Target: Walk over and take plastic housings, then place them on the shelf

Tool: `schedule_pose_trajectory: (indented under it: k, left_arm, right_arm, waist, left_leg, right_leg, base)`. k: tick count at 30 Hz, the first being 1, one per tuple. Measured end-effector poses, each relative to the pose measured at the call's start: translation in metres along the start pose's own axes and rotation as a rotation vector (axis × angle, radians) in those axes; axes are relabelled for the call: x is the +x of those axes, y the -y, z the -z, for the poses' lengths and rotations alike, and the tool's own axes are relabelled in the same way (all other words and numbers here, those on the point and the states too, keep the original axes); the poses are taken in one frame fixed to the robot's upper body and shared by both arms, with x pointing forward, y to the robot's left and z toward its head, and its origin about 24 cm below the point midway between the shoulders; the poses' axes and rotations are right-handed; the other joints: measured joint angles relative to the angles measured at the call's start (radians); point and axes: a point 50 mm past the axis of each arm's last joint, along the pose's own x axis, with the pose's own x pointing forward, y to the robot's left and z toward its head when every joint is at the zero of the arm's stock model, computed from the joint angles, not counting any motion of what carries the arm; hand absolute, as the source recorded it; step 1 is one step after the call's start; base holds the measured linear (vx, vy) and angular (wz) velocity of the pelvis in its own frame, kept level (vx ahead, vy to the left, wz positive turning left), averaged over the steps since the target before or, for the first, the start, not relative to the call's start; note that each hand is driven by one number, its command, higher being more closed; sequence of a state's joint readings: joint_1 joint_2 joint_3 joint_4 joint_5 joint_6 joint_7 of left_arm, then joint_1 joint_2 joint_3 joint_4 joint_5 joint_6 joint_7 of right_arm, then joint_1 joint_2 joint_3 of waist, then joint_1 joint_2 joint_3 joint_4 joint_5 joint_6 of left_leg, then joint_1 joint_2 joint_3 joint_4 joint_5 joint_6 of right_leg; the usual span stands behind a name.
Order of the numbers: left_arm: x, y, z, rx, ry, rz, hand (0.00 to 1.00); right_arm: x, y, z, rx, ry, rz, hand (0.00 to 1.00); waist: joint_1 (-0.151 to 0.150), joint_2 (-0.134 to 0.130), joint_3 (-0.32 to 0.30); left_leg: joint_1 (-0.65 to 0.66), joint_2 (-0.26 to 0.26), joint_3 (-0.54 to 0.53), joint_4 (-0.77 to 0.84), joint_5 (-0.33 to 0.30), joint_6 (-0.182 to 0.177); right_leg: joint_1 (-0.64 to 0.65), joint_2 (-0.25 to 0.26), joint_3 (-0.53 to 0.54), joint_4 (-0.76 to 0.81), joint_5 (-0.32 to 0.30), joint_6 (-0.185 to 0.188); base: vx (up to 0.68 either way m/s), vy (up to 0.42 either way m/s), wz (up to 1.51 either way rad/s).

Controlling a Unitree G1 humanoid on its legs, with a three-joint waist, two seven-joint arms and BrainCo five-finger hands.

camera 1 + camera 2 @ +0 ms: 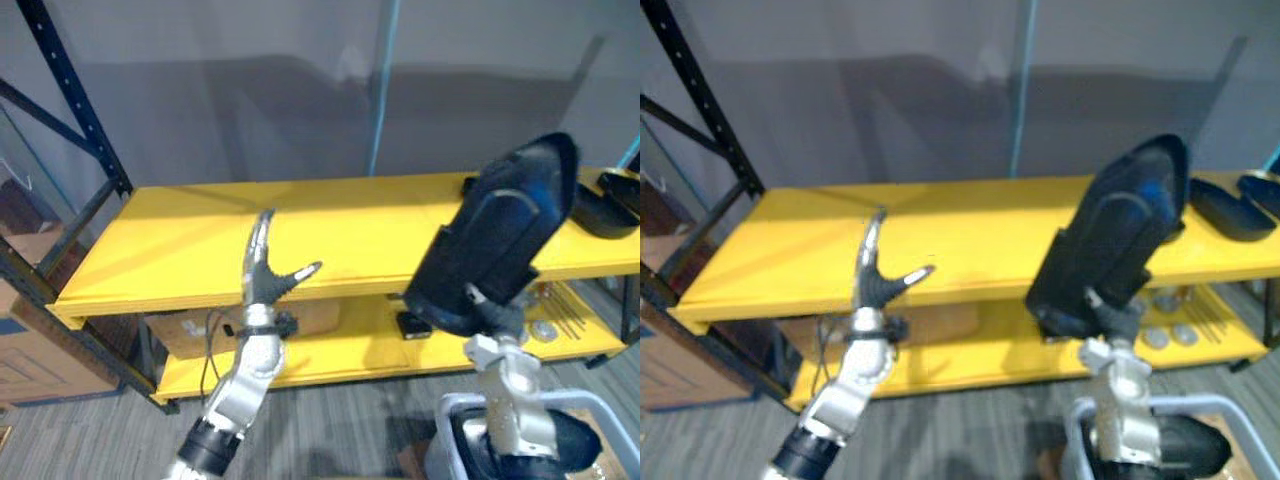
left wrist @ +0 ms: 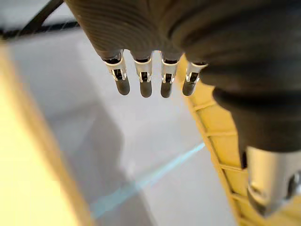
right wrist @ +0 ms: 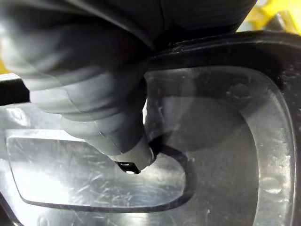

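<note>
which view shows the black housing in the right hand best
The left eye view: the whole black housing shows, raised before the yellow shelf by the right hand. The right eye view shows much the same. The right wrist view gives a close patch of it under the thumb.

**Setting:** storeroom or light-industrial workshop.

**Racking:** steel rack with a dark perforated upright (image 1: 62,95) and diagonal braces. It carries two yellow boards, the upper shelf (image 1: 180,250) and the lower shelf (image 1: 340,358).

**Stock:**
- black plastic housings (image 1: 600,205) at the upper shelf's right end
- round metal parts (image 1: 545,330) and thin rods (image 1: 575,315) on the lower shelf

**Packaging:**
- cardboard boxes (image 1: 35,350) left of the rack
- another box (image 1: 185,330) between the boards
- white bin (image 1: 455,415) at front right

**Surroundings:** grey plank floor (image 1: 100,430) and plain grey wall (image 1: 250,90).
</note>
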State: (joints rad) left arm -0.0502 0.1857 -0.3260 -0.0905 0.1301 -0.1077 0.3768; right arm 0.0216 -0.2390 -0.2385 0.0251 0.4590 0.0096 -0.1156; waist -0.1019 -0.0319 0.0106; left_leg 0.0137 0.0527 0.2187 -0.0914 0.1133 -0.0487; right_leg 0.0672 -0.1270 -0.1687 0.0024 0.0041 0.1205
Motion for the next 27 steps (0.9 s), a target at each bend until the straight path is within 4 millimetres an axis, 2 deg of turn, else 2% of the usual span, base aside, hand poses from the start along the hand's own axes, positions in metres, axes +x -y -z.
schedule_pose_trajectory:
  k: [4, 5, 6, 8, 9, 11, 12, 13, 17, 19, 22, 24, 27]
  left_arm:
    - [-0.041, 0.008, 0.031, -0.186, -0.215, 0.246, 0.0]
    - [-0.054, 0.012, 0.044, -0.196, -0.286, 0.31, 0.0]
    - [-0.061, 0.014, 0.051, -0.193, -0.324, 0.344, 0.0]
    - [-0.093, 0.016, 0.078, -0.18, -0.479, 0.444, 0.0]
    - [-0.101, 0.015, 0.084, -0.173, -0.518, 0.459, 0.0]
    - [-0.13, 0.009, 0.103, -0.153, -0.651, 0.509, 0.0]
    - [-0.138, 0.007, 0.108, -0.142, -0.683, 0.518, 0.0]
    - [-0.154, 0.002, 0.116, -0.102, -0.746, 0.537, 0.0]
    - [-0.169, -0.005, 0.125, -0.056, -0.812, 0.533, 0.0]
    - [-0.176, -0.009, 0.129, -0.035, -0.841, 0.508, 0.0]
    - [-0.184, -0.009, 0.131, -0.038, -0.862, 0.5, 0.0]
    - [-0.193, -0.008, 0.133, -0.045, -0.886, 0.492, 0.0]
    - [-0.196, -0.009, 0.134, -0.041, -0.897, 0.466, 0.0]
  right_arm:
    - [0.02, 0.016, -0.016, -0.035, -0.021, -0.072, 1.0]
    - [0.026, 0.02, -0.016, -0.027, -0.054, -0.086, 1.0]
    - [0.028, 0.023, -0.016, -0.021, -0.067, -0.089, 1.0]
    - [0.041, 0.03, -0.018, 0.026, -0.119, -0.114, 1.0]
    - [0.044, 0.033, -0.018, 0.034, -0.127, -0.115, 1.0]
    - [0.054, 0.042, -0.02, 0.075, -0.168, -0.124, 1.0]
    - [0.057, 0.043, -0.02, 0.087, -0.18, -0.13, 1.0]
    - [0.064, 0.041, -0.022, 0.107, -0.204, -0.162, 1.0]
    - [0.081, 0.037, -0.035, 0.079, -0.245, -0.235, 1.0]
    - [0.094, 0.033, -0.047, 0.07, -0.259, -0.264, 1.0]
    - [0.108, 0.026, -0.067, 0.071, -0.253, -0.295, 1.0]
    - [0.115, 0.032, -0.087, 0.033, -0.266, -0.285, 1.0]
    - [0.12, 0.037, -0.104, 0.02, -0.267, -0.278, 1.0]
  waist:
    - [0.014, -0.006, 0.015]
    - [0.028, -0.01, 0.017]
    - [0.036, -0.012, 0.018]
    - [0.041, -0.016, 0.02]
    - [0.044, -0.018, 0.021]
    - [0.058, -0.023, 0.031]
    - [0.062, -0.024, 0.031]
    - [0.067, -0.022, 0.033]
    - [0.068, -0.011, 0.064]
    - [0.091, -0.007, 0.085]
    - [0.097, -0.002, 0.11]
    - [0.103, 0.003, 0.128]
    - [0.117, 0.006, 0.152]
  left_leg:
    - [-0.018, -0.003, -0.021, 0.0, 0.0, -0.002]
    - [-0.019, -0.003, -0.022, 0.0, -0.001, -0.001]
    - [-0.02, -0.003, -0.024, 0.0, -0.001, 0.0]
    - [-0.039, -0.008, -0.05, 0.0, 0.0, 0.004]
    - [-0.044, -0.008, -0.053, 0.0, 0.001, 0.004]
    - [-0.05, -0.017, -0.075, 0.0, 0.008, 0.004]
    - [-0.05, -0.019, -0.078, 0.0, 0.009, 0.005]
    - [-0.05, -0.026, -0.086, 0.0, 0.012, 0.01]
    - [-0.045, -0.048, -0.123, 0.0, 0.014, 0.012]
    - [-0.044, -0.052, -0.126, 0.0, 0.015, 0.014]
    - [-0.044, -0.061, -0.143, 0.001, 0.018, 0.018]
    - [-0.041, -0.072, -0.164, 0.001, 0.019, 0.02]
    - [-0.04, -0.078, -0.177, 0.0, 0.022, 0.024]
  right_leg:
    - [0.0, -0.01, -0.023, -0.007, -0.008, -0.002]
    - [0.002, -0.01, -0.024, -0.011, -0.007, -0.002]
    - [0.003, -0.01, -0.025, -0.012, -0.007, -0.002]
    - [0.004, -0.012, -0.054, -0.013, -0.005, 0.001]
    - [0.002, -0.012, -0.056, -0.014, -0.003, 0.005]
    - [0.008, -0.017, -0.082, -0.013, -0.004, 0.002]
    - [0.008, -0.019, -0.084, -0.012, -0.005, 0.002]
    - [0.013, -0.025, -0.101, -0.012, -0.005, 0.003]
    - [0.04, -0.041, -0.134, -0.013, -0.013, 0.014]
    - [0.041, -0.045, -0.138, -0.012, -0.014, 0.015]
    - [0.05, -0.048, -0.162, -0.012, -0.015, 0.017]
    - [0.066, -0.054, -0.184, -0.013, -0.018, 0.022]
    - [0.073, -0.056, -0.191, -0.012, -0.022, 0.024]
  base:
    - [-0.01, -0.002, 0.19]
    - [0.0, -0.007, 0.04]
    - [-0.02, -0.008, 0.11]
    - [0.02, -0.012, 0.29]
    - [0.07, 0.002, 0.3]
    - [0.05, 0.005, 0.28]
    - [0.07, 0.007, 0.26]
    - [0.06, 0.016, 0.19]
    - [0.03, 0.029, 0.3]
    - [0.0, 0.023, 0.08]
    - [-0.01, 0.018, 0.16]
    - [0.0, 0.027, 0.3]
    - [-0.01, 0.015, 0.13]
